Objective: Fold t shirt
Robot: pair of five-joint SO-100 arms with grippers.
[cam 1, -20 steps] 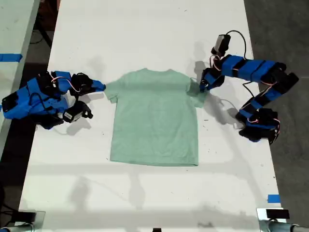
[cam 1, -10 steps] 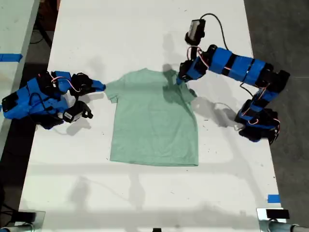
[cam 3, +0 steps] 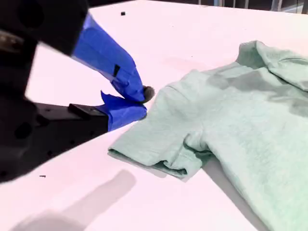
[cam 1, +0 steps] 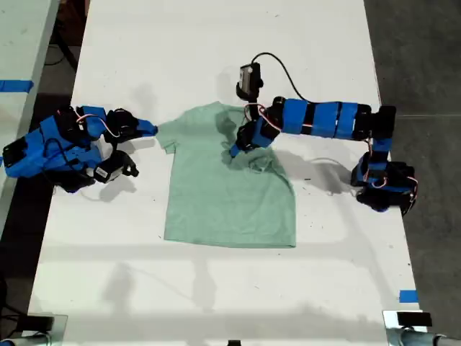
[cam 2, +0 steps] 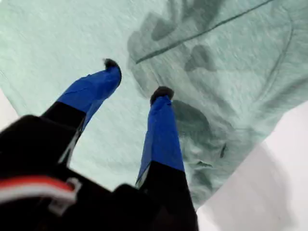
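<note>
The pale mint-green t shirt [cam 1: 223,194] lies flat on the white table [cam 1: 216,288], neck toward the far edge. The sleeve on the exterior view's right is folded inward and bunched [cam 1: 261,160] on the chest. My first gripper [cam 1: 234,150] hovers over the chest; its wrist view shows it open [cam 2: 136,78] above the cloth [cam 2: 57,38], nothing between its fingers. My second gripper [cam 1: 151,130] rests at the exterior view's left, shut [cam 3: 142,101], its tip beside the other sleeve's shoulder edge [cam 3: 163,144].
A second table with blue tape [cam 1: 14,85] stands at the exterior view's left. Another blue tape mark [cam 1: 408,296] sits at the near corner on the exterior view's right. The first arm's base [cam 1: 382,187] stands at that view's right, with a black cable looping above it.
The first arm swept from the shirt's sleeve on the exterior view's right toward the chest, carrying that sleeve over the shirt. The second arm stayed still.
</note>
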